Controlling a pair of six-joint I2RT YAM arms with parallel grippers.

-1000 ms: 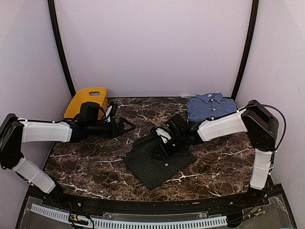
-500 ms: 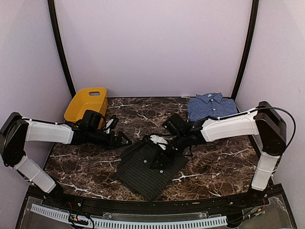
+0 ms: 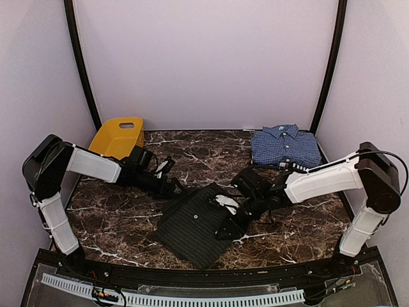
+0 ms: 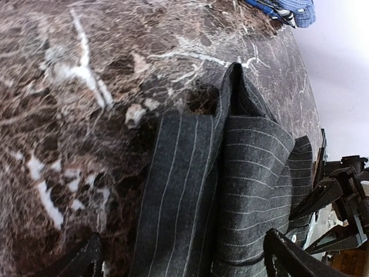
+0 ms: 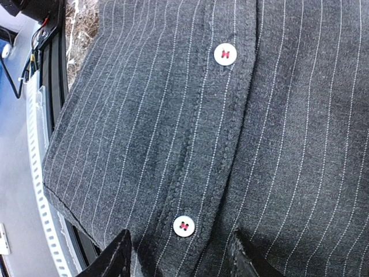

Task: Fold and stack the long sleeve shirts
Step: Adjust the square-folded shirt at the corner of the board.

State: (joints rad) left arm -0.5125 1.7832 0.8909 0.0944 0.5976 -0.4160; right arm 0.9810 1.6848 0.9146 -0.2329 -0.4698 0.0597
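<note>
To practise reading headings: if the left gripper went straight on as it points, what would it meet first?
Most likely the black pinstriped shirt, lying just ahead of the open left gripper.

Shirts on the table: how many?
2. The black pinstriped shirt lies spread out centre-front; the blue checked shirt sits folded at the far right. No others visible.

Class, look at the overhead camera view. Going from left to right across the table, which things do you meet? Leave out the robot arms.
yellow basket → black pinstriped shirt → blue checked shirt
</note>
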